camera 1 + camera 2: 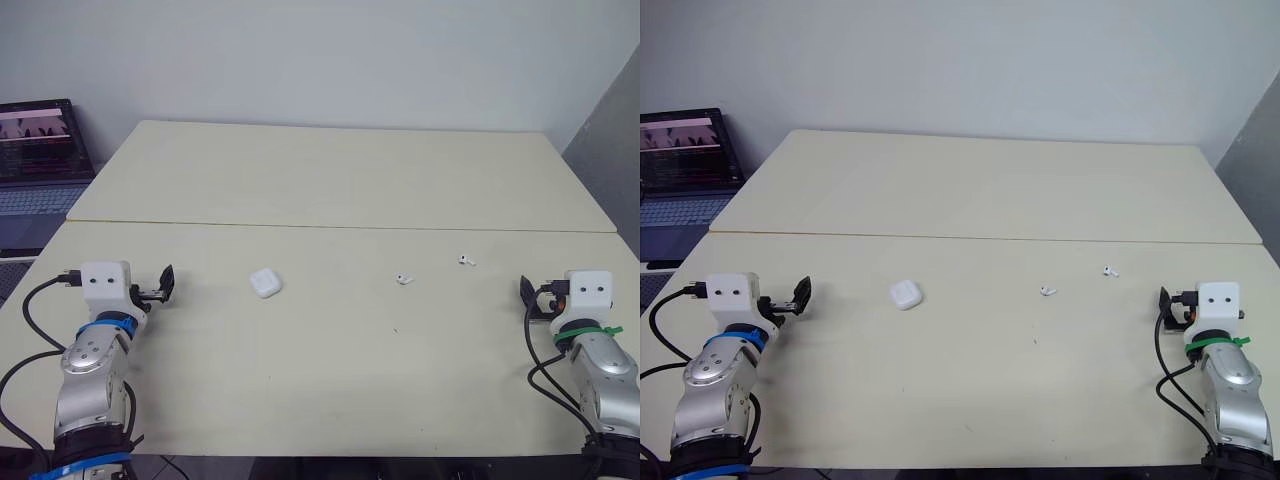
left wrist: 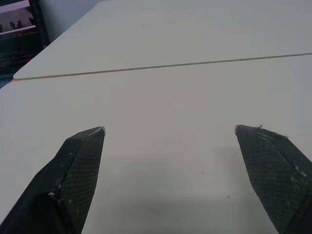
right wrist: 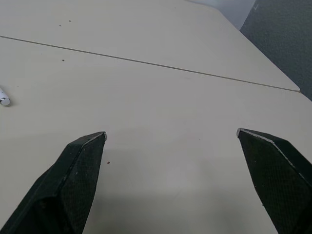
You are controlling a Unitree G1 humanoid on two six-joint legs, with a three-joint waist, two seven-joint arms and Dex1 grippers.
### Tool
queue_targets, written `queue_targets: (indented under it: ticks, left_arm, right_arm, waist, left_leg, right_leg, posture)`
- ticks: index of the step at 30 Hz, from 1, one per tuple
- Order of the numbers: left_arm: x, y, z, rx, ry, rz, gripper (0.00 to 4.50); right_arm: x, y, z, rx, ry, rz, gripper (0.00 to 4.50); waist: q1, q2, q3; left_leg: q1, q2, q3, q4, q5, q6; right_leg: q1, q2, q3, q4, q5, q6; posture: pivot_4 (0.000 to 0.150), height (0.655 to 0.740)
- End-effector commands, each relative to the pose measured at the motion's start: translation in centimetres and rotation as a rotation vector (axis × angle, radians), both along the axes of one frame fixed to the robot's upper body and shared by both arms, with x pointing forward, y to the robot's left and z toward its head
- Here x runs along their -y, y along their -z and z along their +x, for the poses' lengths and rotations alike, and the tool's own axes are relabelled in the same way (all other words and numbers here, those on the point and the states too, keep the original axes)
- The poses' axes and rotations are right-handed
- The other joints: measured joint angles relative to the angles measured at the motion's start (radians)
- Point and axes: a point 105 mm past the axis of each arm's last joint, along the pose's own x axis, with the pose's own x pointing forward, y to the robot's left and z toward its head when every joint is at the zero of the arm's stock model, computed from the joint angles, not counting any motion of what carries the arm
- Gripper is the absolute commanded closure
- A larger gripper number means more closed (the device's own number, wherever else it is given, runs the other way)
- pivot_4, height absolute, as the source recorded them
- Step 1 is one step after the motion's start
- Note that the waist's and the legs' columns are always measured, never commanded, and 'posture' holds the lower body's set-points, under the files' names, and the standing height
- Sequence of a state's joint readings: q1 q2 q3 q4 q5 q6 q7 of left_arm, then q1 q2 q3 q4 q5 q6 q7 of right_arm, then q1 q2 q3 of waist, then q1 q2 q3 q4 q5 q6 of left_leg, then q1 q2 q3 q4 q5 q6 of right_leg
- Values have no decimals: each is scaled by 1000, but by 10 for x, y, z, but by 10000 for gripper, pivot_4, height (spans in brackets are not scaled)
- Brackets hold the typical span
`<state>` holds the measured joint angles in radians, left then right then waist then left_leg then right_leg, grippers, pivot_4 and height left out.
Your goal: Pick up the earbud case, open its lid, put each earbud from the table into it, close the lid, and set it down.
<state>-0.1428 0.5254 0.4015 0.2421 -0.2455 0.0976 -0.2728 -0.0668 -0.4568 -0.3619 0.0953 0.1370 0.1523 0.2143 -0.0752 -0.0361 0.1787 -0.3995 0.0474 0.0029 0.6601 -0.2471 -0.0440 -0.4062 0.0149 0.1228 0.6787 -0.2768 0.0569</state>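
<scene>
The left hand [image 2: 169, 129] and right hand [image 3: 170, 131] sit spread wide at the table's [image 1: 340, 170] near corners. Between them lie the shut earbud case [image 1: 265, 283], a nearer earbud [image 1: 404, 279] and a farther earbud [image 1: 465, 261].

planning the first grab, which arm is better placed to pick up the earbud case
Left. The case lies nearer the left gripper, which is open and empty. The right gripper, also open, sits farther off, beyond both earbuds.
</scene>
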Motion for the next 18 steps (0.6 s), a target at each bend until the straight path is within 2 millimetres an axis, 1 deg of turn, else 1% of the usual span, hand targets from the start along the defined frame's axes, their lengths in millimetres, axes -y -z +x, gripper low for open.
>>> queue_targets:
  ticks: [1,5,12,18]
  left_arm:
    - [-13,-20,-3,57,-39,32,126]
    - [-21,-27,-7,75,-49,45,126]
    - [-20,-34,-10,93,-28,45,126]
    - [-19,-44,-12,127,23,15,126]
  right_arm:
    - [5,-16,-1,56,16,-30,0]
    - [4,-18,1,68,16,-32,0]
    - [2,-15,4,59,3,-31,0]
    - [0,-26,15,80,-21,-43,0]
  waist:
    - [0,0,0]
    - [0,0,0]
    - [-2,0,0]
    - [-7,0,0]
  left_leg:
    - [0,0,0,0,0,0]
    - [0,0,0,0,0,0]
    - [0,0,0,0,0,0]
    - [0,0,0,0,0,0]
  right_leg:
    - [0,0,0,0,0,0]
    - [0,0,0,0,0,0]
    - [0,0,0,0,0,0]
    - [0,0,0,0,0,0]
  posture:
    - [1500,7400]
    - [1500,7400]
    - [1500,7400]
    - [1500,7400]
